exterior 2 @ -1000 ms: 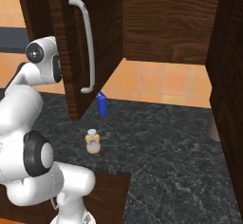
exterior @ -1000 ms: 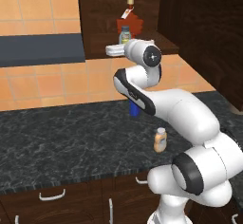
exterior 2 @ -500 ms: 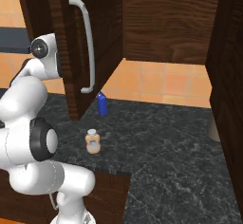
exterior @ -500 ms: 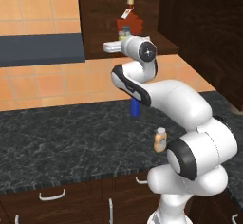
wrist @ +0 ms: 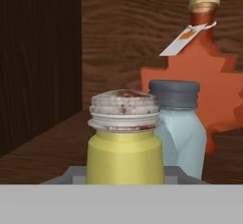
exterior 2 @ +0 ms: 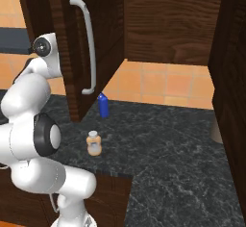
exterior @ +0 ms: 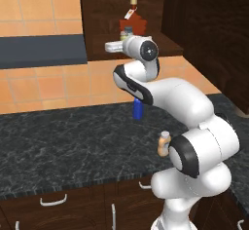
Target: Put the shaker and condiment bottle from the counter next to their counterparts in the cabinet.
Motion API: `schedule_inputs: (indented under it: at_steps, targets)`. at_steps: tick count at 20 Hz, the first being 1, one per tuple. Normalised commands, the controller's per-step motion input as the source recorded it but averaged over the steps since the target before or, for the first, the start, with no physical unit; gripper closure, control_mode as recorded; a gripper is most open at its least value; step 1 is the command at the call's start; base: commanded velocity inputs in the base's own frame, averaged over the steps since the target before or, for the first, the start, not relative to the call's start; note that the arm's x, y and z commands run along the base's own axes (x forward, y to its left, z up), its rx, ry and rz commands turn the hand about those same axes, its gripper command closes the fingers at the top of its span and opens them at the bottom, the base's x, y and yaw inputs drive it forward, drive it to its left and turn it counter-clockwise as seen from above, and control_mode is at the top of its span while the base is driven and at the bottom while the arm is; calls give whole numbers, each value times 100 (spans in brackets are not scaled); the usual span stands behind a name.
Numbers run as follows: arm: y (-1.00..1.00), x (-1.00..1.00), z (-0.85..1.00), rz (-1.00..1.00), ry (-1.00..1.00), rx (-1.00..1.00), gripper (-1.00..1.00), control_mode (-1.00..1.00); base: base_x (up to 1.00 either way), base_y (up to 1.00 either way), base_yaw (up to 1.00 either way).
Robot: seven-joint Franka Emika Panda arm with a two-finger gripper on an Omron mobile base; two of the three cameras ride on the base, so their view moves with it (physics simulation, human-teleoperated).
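1. Since a second ago we have pushed our hand deeper into the cabinet [exterior: 170,39].
2. The shaker [wrist: 124,142] now sits just beside the grey-blue shaker [wrist: 179,123].
3. We cannot tell our jaws' state.
4. The condiment bottle [exterior: 164,143] waits on the counter [exterior: 58,141], ours to fetch next.

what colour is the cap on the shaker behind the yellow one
Dark grey, on the grey-blue shaker; the hand view shows it best.
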Motion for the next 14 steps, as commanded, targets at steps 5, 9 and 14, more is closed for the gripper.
schedule_inputs:
  at_steps: [5,9,14]
  targets:
    - [0,15,-34,0,0,0,100,-100,0,0,0]
    - [0,7,-42,0,0,0,-100,-100,0,0,0]
    - [0,-3,-5,0,0,0,-100,-100,0,0,0]
